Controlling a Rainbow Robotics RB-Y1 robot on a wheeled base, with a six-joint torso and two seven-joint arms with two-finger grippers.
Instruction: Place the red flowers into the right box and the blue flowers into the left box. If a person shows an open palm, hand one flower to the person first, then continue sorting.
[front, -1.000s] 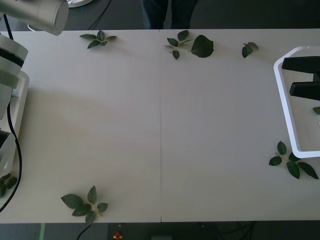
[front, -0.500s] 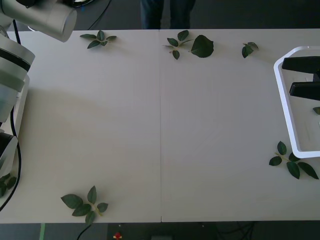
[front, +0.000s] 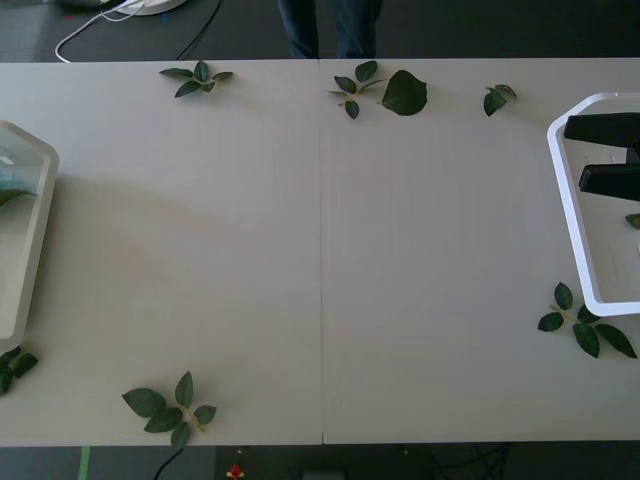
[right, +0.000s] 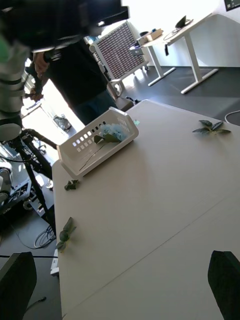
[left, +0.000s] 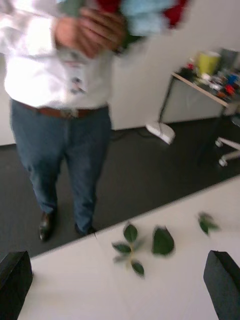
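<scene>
since the earlier frame my left arm has lifted away from the bench's left edge, uncovering the left box. blue flowers lie inside it. a person's hands hold more flowers. left gripper released; right gripper, released, over the right box.

**Room and surroundings of the workspace**

A pale counter with a centre seam stands on a dark grey floor. Behind it rises a plain white wall, with a side table carrying coloured clutter. A white desk on trestle legs and a grilled white unit stand farther off, in bright light. Cables trail across the floor.
</scene>
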